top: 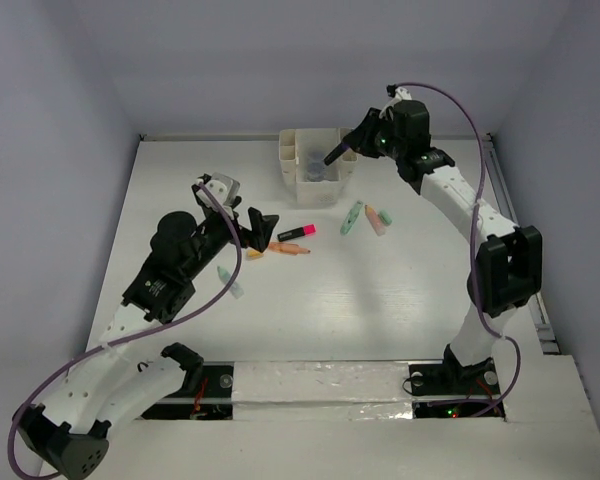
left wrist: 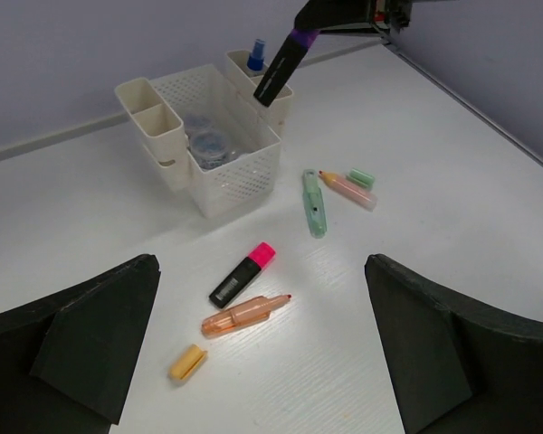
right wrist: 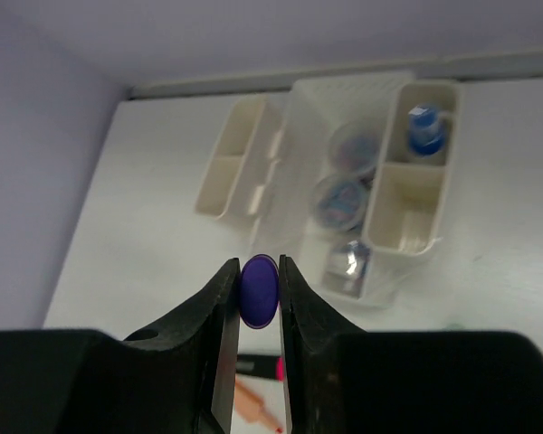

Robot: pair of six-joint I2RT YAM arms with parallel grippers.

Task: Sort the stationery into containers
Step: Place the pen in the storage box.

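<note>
While the right gripper (right wrist: pixel 257 287) hangs over the white organizer (left wrist: pixel 240 176), I see its 2 fingers pinched tight on a black marker with a purple end (left wrist: pixel 281 65). The marker tilts above the side compartment holding the blue-capped bottle (left wrist: pixel 256 58). 3 round tubs (left wrist: pixel 208 145) sit in the middle compartment. The left gripper (left wrist: pixel 262 362) gapes wide, holding nothing, near the orange marker (left wrist: pixel 244 314) and the pink-black marker (left wrist: pixel 242 276).
</note>
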